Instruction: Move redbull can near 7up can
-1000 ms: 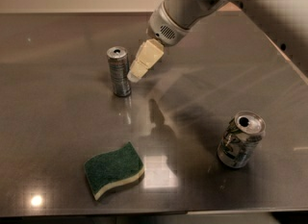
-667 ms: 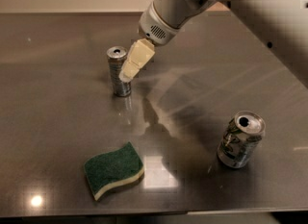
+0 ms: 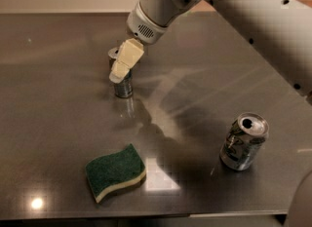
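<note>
The pincer (image 3: 118, 75) has swung left across the redbull can (image 3: 124, 89), upright at the worktop's (image 3: 53, 109) ten o'clock; its grip cannot be told. The 7up can (image 3: 243, 142) stands at four o'clock.

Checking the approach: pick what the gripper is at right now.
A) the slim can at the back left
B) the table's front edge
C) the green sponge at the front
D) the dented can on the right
A: the gripper sits over the upper part of the redbull can, well away from the sponge and the 7up can.
</note>
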You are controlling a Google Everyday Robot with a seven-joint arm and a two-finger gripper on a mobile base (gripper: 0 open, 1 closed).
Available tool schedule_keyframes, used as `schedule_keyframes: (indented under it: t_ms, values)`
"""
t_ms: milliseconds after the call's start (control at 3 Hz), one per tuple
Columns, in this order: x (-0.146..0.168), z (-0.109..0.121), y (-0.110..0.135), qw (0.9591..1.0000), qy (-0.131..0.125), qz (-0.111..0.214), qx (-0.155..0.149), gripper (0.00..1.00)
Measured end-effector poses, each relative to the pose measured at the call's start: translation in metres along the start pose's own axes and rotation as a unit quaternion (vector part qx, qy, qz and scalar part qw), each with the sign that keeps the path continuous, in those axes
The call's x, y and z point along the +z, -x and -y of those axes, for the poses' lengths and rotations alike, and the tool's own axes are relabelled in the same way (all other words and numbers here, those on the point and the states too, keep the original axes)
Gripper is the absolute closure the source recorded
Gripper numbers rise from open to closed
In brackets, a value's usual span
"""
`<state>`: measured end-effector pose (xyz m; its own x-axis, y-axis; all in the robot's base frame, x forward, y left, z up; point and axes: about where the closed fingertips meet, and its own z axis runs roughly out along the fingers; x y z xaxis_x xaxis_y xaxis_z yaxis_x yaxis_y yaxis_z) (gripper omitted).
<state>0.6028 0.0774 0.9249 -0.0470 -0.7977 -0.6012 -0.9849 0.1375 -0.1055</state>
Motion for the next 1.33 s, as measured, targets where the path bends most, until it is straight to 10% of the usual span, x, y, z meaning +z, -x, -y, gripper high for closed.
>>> schedule_keyframes:
  t_ms: [1333]
  values:
    - [-0.019,-0.007,-0.006,0.9998,0.0,-0.011,-0.017,0.85]
